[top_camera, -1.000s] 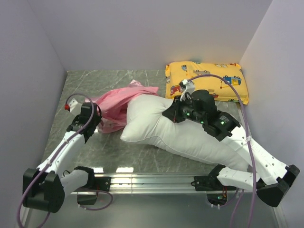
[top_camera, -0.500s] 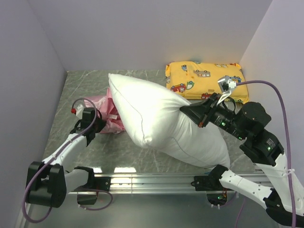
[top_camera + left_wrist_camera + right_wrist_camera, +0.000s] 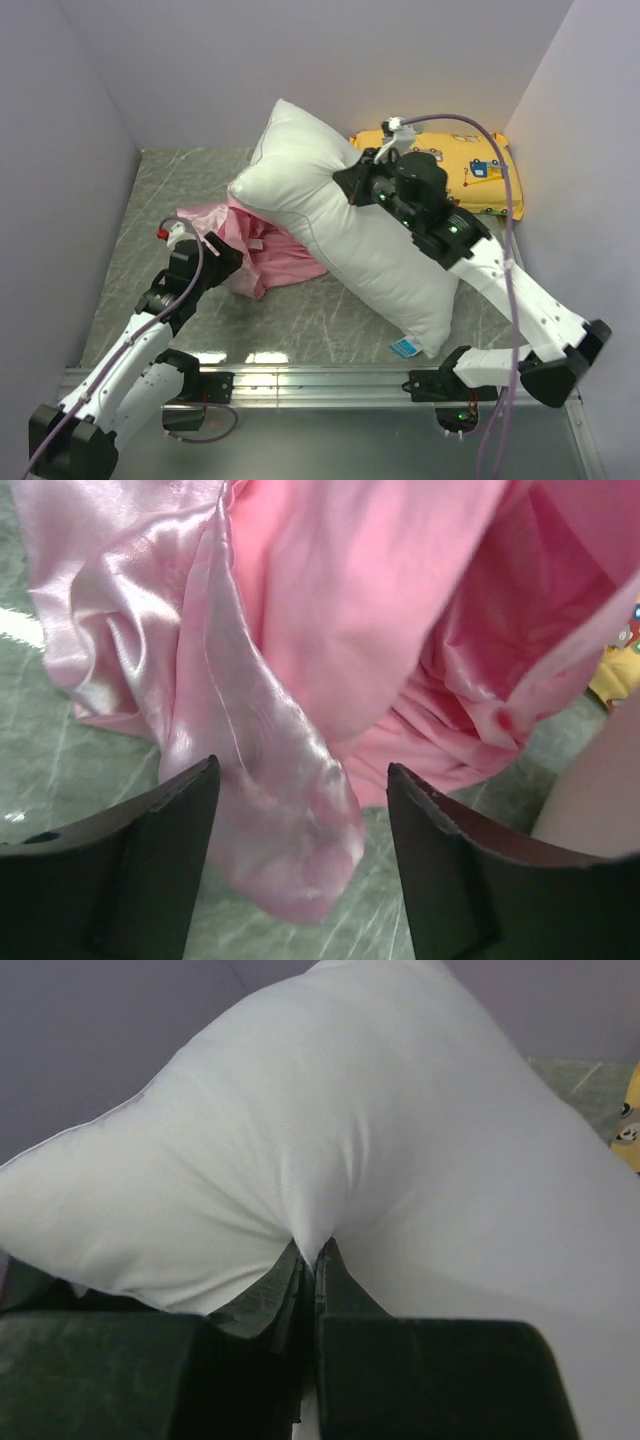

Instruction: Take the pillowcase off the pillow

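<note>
Pink and glossy, the crumpled satin pillowcase (image 3: 262,248) lies in a loose heap on the left half of the grey-green marbled tabletop (image 3: 150,190), with its right edge hidden behind the plump white rectangular pillow (image 3: 360,235), which is wholly outside it. The pillow stands bare and tilted. Its lower corner, bearing a small blue-and-white tag (image 3: 403,347), rests on the table by the near rail, and its upper end is raised toward the back wall. The right gripper (image 3: 312,1256) is clenched on a pinch of the white cover near that upper end, the cloth drawn to a puckered point between the closed jaws. The left gripper (image 3: 300,775) hovers low over the pillowcase with its dark fingers (image 3: 150,860) spread wide; a lustrous fold of satin lies between them, unpinched. Seen from the left wrist, the satin runs from pale, mirror-like highlights on the outer fold to a duller, deeper pink within the bunched creases, and no woven pattern can be made out. A yellow cartoon-vehicle-print pillow (image 3: 480,175) lies flat in the far right corner, behind the right arm and apart from the pillowcase
</note>
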`<control>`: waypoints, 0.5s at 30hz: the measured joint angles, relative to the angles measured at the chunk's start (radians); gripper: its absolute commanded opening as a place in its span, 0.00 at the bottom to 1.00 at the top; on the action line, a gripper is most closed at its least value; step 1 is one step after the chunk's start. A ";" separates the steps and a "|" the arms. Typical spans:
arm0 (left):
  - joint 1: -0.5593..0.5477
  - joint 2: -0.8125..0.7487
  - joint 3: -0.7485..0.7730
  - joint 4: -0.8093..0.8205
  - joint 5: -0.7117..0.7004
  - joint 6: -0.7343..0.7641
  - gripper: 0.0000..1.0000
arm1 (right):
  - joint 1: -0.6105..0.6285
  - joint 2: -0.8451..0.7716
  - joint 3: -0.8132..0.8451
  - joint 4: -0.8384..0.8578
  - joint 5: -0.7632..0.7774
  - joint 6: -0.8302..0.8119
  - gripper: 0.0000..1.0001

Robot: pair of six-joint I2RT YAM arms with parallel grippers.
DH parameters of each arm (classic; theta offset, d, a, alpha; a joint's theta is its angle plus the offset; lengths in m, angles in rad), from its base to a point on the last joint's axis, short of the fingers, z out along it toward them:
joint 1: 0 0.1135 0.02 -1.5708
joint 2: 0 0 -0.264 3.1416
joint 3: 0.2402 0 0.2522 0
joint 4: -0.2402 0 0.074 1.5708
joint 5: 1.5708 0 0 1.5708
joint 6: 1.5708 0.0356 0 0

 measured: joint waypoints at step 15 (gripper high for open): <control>0.000 -0.126 0.278 -0.161 -0.025 0.135 0.79 | 0.116 0.446 -0.221 0.455 0.004 0.143 0.02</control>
